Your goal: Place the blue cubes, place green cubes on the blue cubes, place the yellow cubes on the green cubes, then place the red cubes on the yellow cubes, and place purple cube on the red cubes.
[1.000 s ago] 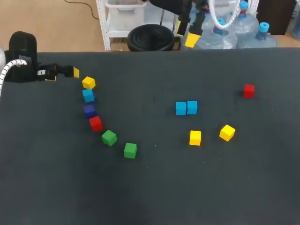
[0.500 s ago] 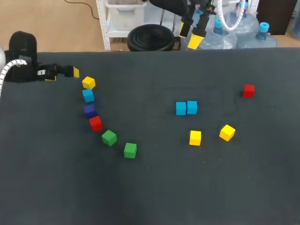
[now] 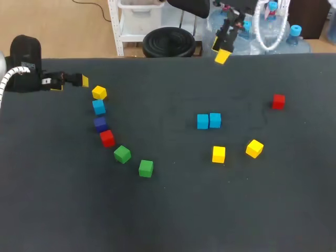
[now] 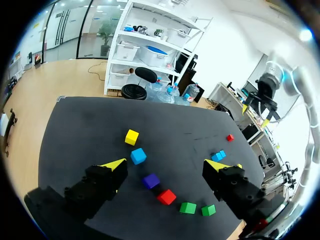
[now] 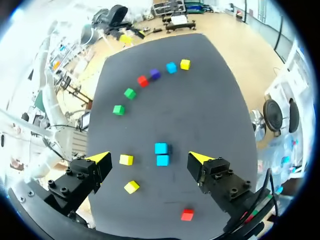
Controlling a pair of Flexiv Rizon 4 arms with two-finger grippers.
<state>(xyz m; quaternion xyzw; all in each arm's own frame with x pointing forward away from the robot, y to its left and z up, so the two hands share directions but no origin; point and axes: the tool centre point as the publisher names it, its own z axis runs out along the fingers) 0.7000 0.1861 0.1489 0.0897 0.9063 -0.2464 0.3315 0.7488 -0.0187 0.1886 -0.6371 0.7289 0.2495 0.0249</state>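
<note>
Touching side by side, two smooth blue cubes [image 3: 209,121] sit mid-tabletop [image 3: 173,220], with open dark matte surface all round. Green cubes [image 3: 122,154] end a curved row at left. Left gripper [image 4: 166,165] and right gripper [image 5: 149,157] both gape wide, holding nothing, by the tabletop's edges.

Left end effector [image 4: 166,165] off to the left, spread wide and empty, right end effector [image 5: 150,157] held high, also spread wide
</note>
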